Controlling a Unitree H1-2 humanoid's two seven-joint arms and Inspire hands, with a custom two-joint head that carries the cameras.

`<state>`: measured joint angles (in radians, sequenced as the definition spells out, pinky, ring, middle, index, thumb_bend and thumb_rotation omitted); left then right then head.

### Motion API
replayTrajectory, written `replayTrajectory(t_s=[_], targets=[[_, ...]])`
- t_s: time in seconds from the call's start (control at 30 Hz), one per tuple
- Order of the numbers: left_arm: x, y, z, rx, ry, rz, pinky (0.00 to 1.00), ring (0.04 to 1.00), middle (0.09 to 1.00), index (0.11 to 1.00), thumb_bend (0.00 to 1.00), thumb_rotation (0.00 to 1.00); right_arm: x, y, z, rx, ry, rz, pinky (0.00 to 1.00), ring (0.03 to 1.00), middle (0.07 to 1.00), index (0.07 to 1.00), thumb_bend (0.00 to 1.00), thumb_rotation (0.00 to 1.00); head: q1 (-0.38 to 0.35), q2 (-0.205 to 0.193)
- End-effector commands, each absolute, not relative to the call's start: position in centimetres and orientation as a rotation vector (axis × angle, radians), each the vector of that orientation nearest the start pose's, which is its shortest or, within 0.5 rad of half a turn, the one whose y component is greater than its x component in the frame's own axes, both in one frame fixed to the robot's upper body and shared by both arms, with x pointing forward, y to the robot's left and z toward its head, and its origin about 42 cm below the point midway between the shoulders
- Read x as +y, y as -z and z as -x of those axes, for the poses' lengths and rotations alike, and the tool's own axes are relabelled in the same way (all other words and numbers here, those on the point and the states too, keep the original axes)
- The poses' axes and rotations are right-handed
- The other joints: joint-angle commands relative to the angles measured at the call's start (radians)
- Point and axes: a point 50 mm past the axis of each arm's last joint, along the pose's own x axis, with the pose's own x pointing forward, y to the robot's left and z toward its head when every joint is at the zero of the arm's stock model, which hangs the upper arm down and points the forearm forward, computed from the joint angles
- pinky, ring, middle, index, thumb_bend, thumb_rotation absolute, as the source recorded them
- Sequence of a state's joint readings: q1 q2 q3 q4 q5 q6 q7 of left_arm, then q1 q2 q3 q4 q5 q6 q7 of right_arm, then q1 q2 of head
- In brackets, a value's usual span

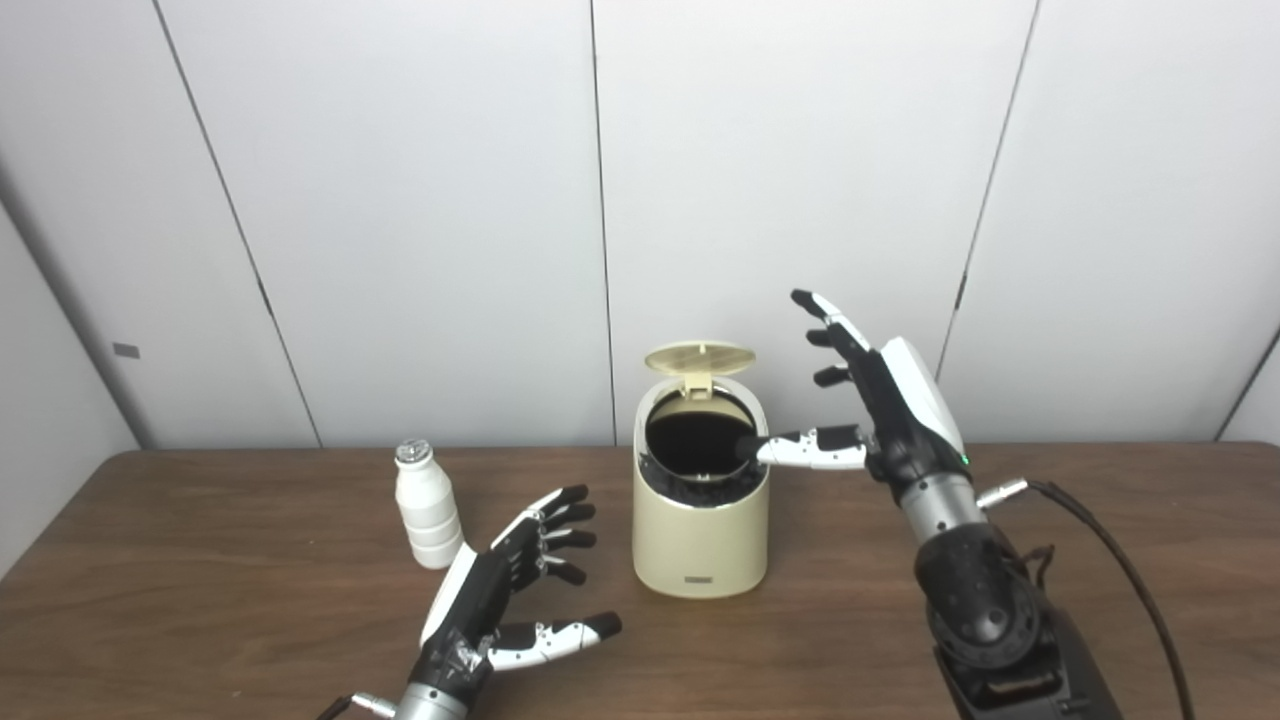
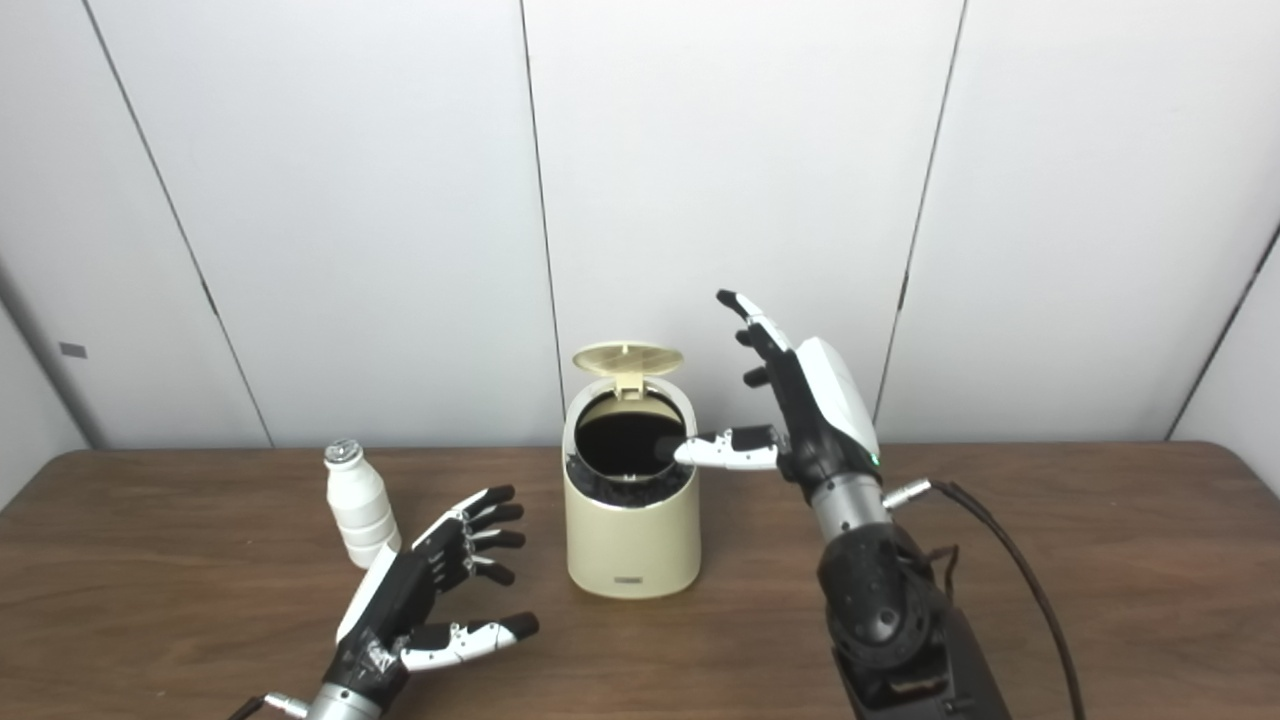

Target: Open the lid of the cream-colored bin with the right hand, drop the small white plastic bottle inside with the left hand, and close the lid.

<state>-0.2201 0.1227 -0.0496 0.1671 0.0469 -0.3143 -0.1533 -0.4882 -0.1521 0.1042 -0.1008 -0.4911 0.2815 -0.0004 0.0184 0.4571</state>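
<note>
The cream-colored bin (image 1: 700,540) stands mid-table with its round lid (image 1: 699,358) tipped up at the back, showing a dark inside. My right hand (image 1: 880,400) is raised beside the bin on its right, fingers spread and open, its thumb reaching to the bin's rim. The small white plastic bottle (image 1: 424,508) with a silver cap stands upright to the left of the bin. My left hand (image 1: 500,590) hovers low between bottle and bin, fingers apart and holding nothing, just right of the bottle.
The brown wooden table (image 1: 200,600) runs the width of the view, with white wall panels behind. A black cable (image 1: 1120,570) trails from my right arm across the table's right side.
</note>
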Motion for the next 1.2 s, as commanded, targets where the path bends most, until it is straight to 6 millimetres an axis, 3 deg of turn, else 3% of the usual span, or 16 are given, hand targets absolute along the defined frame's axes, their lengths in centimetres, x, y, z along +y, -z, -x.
replayTrajectory(t_s=[0.0,0.27,0.33,0.5,0.77,0.93,0.97,1.17], targets=[[21.1,-15.6,-35.6,-0.426,0.259,-0.198,0.6,0.757,0.843,0.889,0.75,0.08,-19.9,-27.7,-39.2,-0.438,0.048,0.551,0.7,0.856,0.914,0.899,0.84,0.21,0.0,0.001],[21.2,-15.8,-35.5,-0.426,0.263,-0.201,0.6,0.759,0.843,0.89,0.75,0.08,-22.0,-21.5,-35.5,-0.391,0.029,0.468,0.69,0.822,0.894,0.891,0.79,0.2,0.0,0.009],[21.3,-15.9,-35.4,-0.426,0.263,-0.201,0.6,0.756,0.843,0.888,0.75,0.09,-22.3,-20.0,-34.8,-0.396,0.03,0.432,0.69,0.815,0.885,0.889,0.79,0.24,-0.004,0.011],[21.4,-15.9,-35.2,-0.423,0.265,-0.205,0.6,0.756,0.846,0.89,0.75,0.08,-22.4,-18.0,-34.1,-0.402,0.028,0.366,0.71,0.821,0.887,0.886,0.8,0.23,0.001,0.017],[21.7,-16.1,-34.8,-0.423,0.26,-0.205,0.6,0.746,0.841,0.879,0.74,0.07,-22.0,-17.1,-33.7,-0.382,0.034,0.287,0.75,0.851,0.899,0.882,0.84,0.18,0.008,0.022],[22.1,-16.5,-34.4,-0.452,0.244,-0.197,0.57,0.682,0.744,0.778,0.7,0.01,-22.1,-16.8,-33.4,-0.378,0.028,0.271,0.77,0.864,0.91,0.892,0.83,0.17,0.056,0.015],[22.3,-16.7,-34.3,-0.455,0.237,-0.198,0.57,0.672,0.731,0.765,0.7,0.0,-22.2,-16.8,-33.3,-0.376,0.03,0.272,0.77,0.867,0.915,0.897,0.83,0.17,0.097,0.009],[24.1,-17.3,-32.7,-0.469,0.172,-0.232,0.56,0.698,0.763,0.796,0.68,0.0,-23.2,-16.7,-33.2,-0.383,0.041,0.275,0.77,0.867,0.917,0.905,0.81,0.14,0.184,-0.008]])
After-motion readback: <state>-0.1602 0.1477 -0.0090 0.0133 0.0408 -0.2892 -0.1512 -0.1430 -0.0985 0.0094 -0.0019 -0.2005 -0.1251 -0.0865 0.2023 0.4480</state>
